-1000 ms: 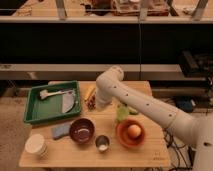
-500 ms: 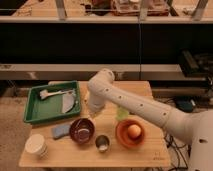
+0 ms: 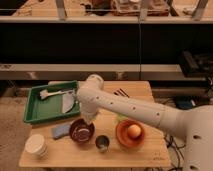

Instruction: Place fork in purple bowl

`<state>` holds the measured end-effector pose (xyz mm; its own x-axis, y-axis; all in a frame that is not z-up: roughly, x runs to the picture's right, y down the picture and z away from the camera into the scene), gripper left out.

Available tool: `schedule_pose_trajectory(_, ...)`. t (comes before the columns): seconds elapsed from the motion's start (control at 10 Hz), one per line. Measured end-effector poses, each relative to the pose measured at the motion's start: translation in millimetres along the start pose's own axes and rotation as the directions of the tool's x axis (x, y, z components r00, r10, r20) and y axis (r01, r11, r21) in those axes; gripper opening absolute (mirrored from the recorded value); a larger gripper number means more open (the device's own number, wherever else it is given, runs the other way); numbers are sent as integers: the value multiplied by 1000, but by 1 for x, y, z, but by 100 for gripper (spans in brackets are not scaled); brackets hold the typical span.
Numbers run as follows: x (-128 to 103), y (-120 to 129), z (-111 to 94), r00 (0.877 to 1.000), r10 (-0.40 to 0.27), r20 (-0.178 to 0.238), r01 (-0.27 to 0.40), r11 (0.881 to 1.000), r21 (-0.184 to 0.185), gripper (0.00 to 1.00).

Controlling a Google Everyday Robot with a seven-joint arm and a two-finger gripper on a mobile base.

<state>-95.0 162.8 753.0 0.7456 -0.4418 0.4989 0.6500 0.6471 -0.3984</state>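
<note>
- Robot arm, white and thick-jointed, reaches from the right edge of the frame toward lower centre, its gripper (image 3: 89, 122) hanging just above the far rim of the round, dark purple-maroon bowl (image 3: 81, 131) on the wooden table (image 3: 150, 150).
- Whether the gripper is spread or closed, and whether it carries anything, cannot be told; the arm's bulk hides it.
- No slender silvery fork can be made out. It may be at the gripper or behind the arm.
- In the green plastic tray (image 3: 35, 112) at left lies a pale thick-headed utensil (image 3: 56, 93). Lower right of the purple bowl are a small steel cup (image 3: 102, 143) and an orange bowl (image 3: 131, 133) with a pale round object inside.
- Risk, as judged: with the gripper at the rim, not the middle, a released fork could strike the edge, tip out onto the table or rock the bowl.
</note>
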Motion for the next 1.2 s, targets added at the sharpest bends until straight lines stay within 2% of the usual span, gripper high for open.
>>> schedule_pose_trajectory(0.1, -3, 1, 3, 1000, -6, -9, 6, 1000, -7, 1)
schedule_pose_trajectory(0.2, -4, 1, 8, 1000, -9, -23, 9, 1000, -15, 10)
schedule_pose_trajectory(0.5, -8, 2, 16, 999, -4, -37, 3, 1000, -31, 38)
schedule_pose_trajectory(0.6, -9, 1, 17, 999, -1, -43, 0, 999, -32, 52)
schedule_pose_trajectory(0.8, -8, 0, 18, 999, 1, -49, -3, 999, -33, 68)
schedule_pose_trajectory(0.9, -9, 0, 17, 999, 2, -52, -4, 999, -34, 72)
schedule_pose_trajectory(1.2, -7, -1, 17, 998, 4, -57, -5, 999, -33, 73)
